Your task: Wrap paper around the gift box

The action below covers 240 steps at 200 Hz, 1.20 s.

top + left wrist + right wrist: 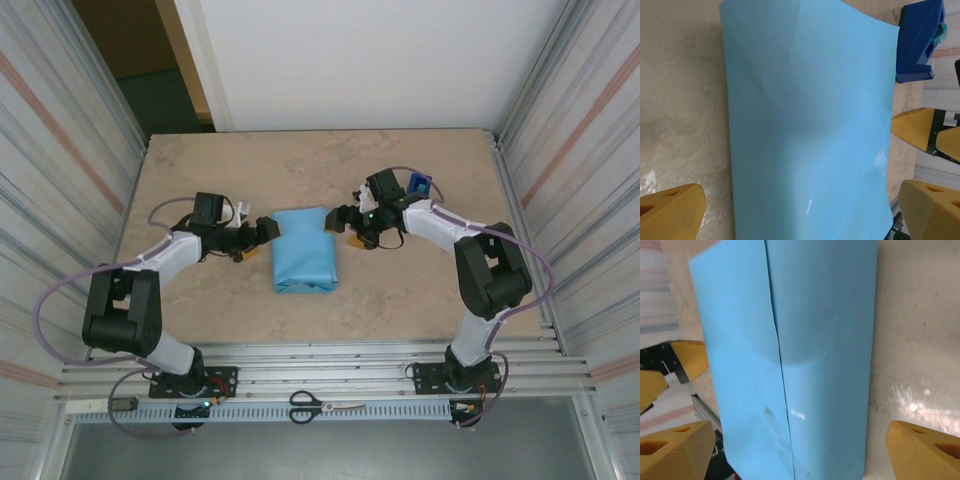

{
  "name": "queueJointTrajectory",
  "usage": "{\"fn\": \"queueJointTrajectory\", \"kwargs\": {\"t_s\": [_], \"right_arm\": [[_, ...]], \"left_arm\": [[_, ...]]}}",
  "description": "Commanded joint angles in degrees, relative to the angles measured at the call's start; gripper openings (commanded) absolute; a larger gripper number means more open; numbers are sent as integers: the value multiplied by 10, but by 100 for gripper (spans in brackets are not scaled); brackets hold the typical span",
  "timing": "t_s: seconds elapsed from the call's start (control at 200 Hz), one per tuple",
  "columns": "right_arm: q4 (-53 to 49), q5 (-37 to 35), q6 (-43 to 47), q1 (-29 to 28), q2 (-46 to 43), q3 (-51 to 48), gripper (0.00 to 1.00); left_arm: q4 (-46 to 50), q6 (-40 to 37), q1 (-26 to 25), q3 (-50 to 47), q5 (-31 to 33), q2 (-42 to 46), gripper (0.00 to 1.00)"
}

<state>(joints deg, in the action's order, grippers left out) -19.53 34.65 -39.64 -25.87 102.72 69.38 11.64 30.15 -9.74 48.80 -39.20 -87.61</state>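
Note:
The paper [303,250] lies mid-table, folded into a long parcel with its sky-blue face outward. The gift box is hidden inside it. In the right wrist view the paper [790,355] shows an overlapped seam running along its top. My left gripper [268,232] sits at the parcel's left side, open. Its yellow fingers [670,212] stand wide apart on either side of the paper [810,125]. My right gripper [342,228] is at the parcel's right side, open too. Its fingers [927,450] straddle the parcel without pinching it.
A dark-blue tape dispenser [419,184] stands behind the right gripper, near the back right. Scissors [318,405] lie on the metal rail at the near edge between the arm bases. Corrugated walls close in both sides of the table.

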Motion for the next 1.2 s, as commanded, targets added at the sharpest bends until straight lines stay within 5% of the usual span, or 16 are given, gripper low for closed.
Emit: {"fn": "queueJointTrajectory", "kwargs": {"t_s": [0.0,0.446,0.631,1.198], "right_arm": [[-11,-25,-32,-8,36,38,89],[57,49,-63,-20,113,54,83],[87,63,-64,-19,104,47,78],[133,47,-43,-13,-20,-24,77]], "left_arm": [[36,-33,2,51,-28,-40,99],[41,-42,-21,114,-61,-149,95],[9,-32,-28,126,-113,-175,84],[-45,0,-38,104,-118,-66,85]]}}
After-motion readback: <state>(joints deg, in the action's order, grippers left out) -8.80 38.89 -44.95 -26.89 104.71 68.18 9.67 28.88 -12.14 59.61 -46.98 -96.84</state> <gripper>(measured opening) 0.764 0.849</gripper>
